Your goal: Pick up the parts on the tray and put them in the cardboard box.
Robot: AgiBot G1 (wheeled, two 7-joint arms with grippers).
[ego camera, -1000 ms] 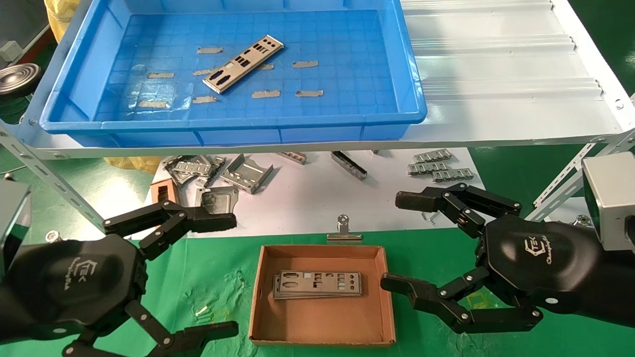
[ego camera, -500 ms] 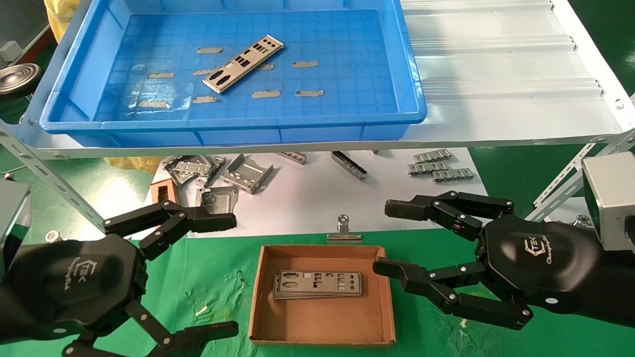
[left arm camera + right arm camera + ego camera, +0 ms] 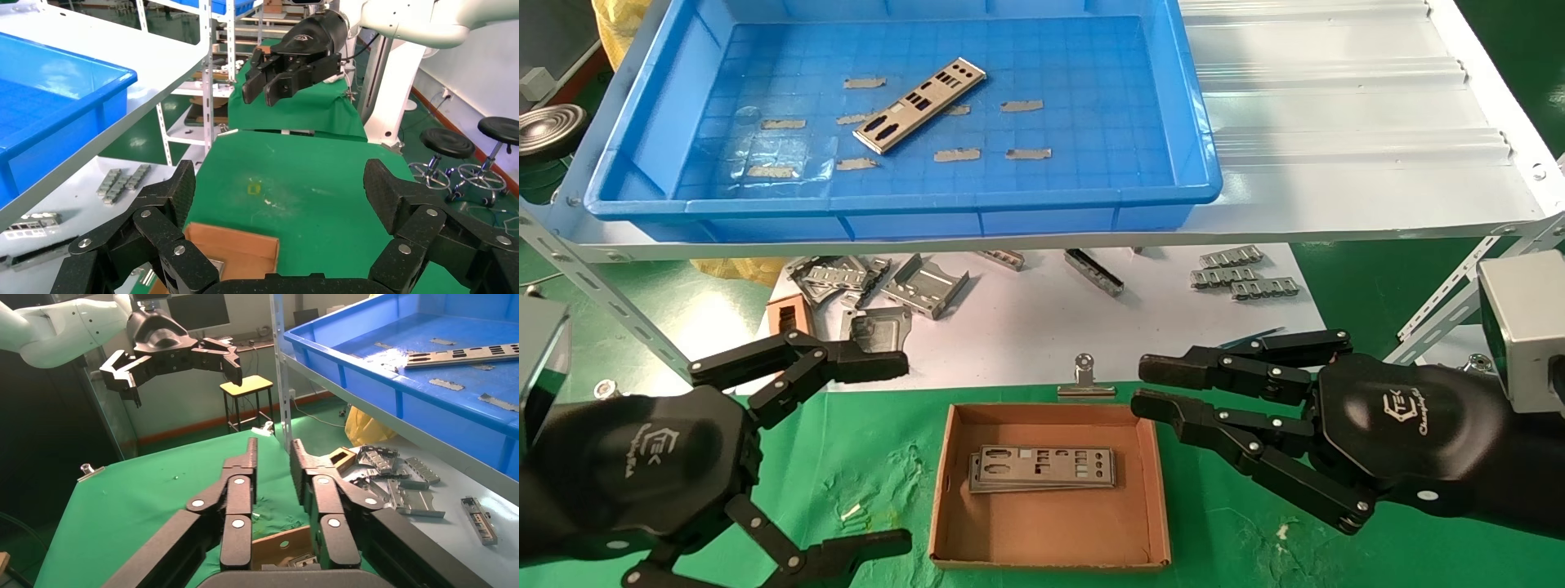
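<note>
a large shallow blue plastic tray on the raised shelf holds one thin silver metal plate, while below and nearer, a small brown cardboard box holding stacked plates lies between the left gripper and right gripper.

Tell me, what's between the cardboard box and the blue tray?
In the head view, a binder clip sits just past the cardboard box, then loose metal brackets on white paper before the tray.
</note>
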